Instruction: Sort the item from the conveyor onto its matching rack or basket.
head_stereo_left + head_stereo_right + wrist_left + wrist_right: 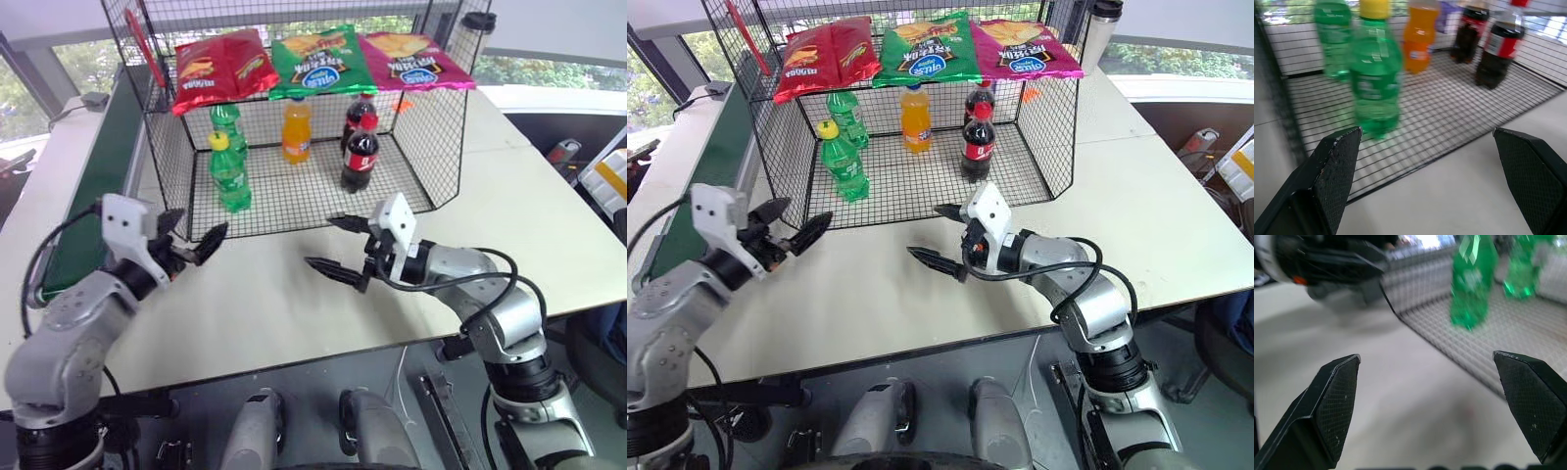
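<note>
1. We see a pale white table (294, 304); both grippers hover above its bare near part.
2. Directly on the table, just beyond the left gripper (193, 241) and the right gripper (338, 245), stands the black wire-mesh cage (431, 147), its open front edge facing them.
3. Beside the left gripper, on its outer side, the dark green conveyor (98, 166) runs along the table's left edge, away from the gripper.

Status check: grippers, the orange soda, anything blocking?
Left gripper and right gripper open, empty, over the table. Orange soda bottle upright in the wire cage. Nothing in the way.
</note>
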You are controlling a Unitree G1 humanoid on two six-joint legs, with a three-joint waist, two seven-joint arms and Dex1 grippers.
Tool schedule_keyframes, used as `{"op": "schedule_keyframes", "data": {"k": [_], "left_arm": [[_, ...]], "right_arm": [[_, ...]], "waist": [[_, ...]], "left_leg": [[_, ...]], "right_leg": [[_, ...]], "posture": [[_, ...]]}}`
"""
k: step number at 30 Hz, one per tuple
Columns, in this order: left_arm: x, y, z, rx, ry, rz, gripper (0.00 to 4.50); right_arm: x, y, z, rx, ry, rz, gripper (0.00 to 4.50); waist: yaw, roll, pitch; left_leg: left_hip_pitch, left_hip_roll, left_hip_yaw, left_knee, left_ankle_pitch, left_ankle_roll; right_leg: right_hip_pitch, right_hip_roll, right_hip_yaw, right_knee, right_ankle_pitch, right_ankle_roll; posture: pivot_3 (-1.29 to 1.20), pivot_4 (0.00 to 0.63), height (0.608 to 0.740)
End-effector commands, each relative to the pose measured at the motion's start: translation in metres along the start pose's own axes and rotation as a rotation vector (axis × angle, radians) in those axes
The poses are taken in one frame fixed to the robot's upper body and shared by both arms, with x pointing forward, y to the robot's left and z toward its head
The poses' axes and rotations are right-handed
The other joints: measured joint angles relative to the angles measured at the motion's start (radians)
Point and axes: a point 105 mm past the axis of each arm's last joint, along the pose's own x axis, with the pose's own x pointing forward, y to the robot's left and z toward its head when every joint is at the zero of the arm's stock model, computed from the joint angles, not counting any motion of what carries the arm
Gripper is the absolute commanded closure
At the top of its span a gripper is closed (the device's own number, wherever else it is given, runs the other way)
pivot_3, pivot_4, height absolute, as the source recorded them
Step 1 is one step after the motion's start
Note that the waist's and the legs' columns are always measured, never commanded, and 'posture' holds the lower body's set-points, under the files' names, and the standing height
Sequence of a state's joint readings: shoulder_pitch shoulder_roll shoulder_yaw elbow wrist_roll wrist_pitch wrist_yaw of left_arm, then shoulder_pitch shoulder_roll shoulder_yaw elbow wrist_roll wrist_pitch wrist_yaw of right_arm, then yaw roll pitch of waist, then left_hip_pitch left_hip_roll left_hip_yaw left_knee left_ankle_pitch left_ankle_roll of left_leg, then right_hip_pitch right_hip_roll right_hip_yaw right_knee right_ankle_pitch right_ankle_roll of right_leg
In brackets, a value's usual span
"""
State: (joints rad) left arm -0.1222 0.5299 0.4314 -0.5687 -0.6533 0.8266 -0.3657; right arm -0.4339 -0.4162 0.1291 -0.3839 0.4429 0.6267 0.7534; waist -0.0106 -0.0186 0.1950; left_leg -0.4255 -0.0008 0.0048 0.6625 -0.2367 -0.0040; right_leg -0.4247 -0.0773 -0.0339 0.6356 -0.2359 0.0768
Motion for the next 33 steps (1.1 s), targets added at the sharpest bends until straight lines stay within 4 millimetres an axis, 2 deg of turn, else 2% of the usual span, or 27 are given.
{"op": "schedule_keyframes", "data": {"k": [1, 9, 18, 23, 33], "left_arm": [[-0.017, 0.027, 0.016, -0.017, -0.058, 0.114, 0.00], [-0.056, 0.065, 0.014, -0.030, -0.047, 0.278, 0.00], [-0.084, 0.089, 0.004, -0.059, -0.021, 0.381, 0.00], [-0.090, 0.099, 0.004, -0.069, -0.023, 0.405, 0.00], [-0.090, 0.105, 0.002, -0.063, -0.013, 0.410, 0.00]], "right_arm": [[0.001, 0.006, 0.019, -0.029, -0.066, 0.037, 0.01], [0.005, 0.006, 0.012, -0.021, -0.031, 0.075, 0.01], [0.012, 0.004, 0.009, -0.028, -0.031, 0.093, 0.01], [0.013, 0.006, 0.010, -0.030, -0.036, 0.101, 0.01], [0.011, 0.012, 0.011, -0.029, -0.041, 0.128, 0.01]], "waist": [[0.001, 0.000, 0.000], [0.000, 0.000, 0.000], [0.001, 0.000, 0.000], [0.000, 0.000, 0.000], [-0.001, 0.000, 0.000]], "left_leg": [[0.000, 0.000, 0.000, 0.000, 0.000, 0.000], [0.000, 0.000, 0.000, 0.000, 0.000, 0.000], [0.000, 0.000, 0.000, 0.000, 0.000, -0.001], [0.000, 0.000, 0.000, 0.000, 0.000, -0.001], [0.000, 0.000, 0.000, -0.005, -0.001, -0.001]], "right_leg": [[0.000, 0.000, 0.000, 0.000, 0.000, 0.000], [0.000, -0.002, 0.001, 0.000, -0.002, -0.003], [0.000, -0.004, 0.001, 0.000, -0.002, -0.004], [-0.001, -0.005, 0.001, -0.001, -0.002, -0.004], [-0.002, -0.008, 0.002, -0.004, -0.002, -0.005]], "posture": [[0.00, 0.150, 0.739], [0.00, 0.150, 0.739], [0.00, 0.150, 0.739], [0.00, 0.150, 0.739], [0.00, 0.150, 0.739]]}}
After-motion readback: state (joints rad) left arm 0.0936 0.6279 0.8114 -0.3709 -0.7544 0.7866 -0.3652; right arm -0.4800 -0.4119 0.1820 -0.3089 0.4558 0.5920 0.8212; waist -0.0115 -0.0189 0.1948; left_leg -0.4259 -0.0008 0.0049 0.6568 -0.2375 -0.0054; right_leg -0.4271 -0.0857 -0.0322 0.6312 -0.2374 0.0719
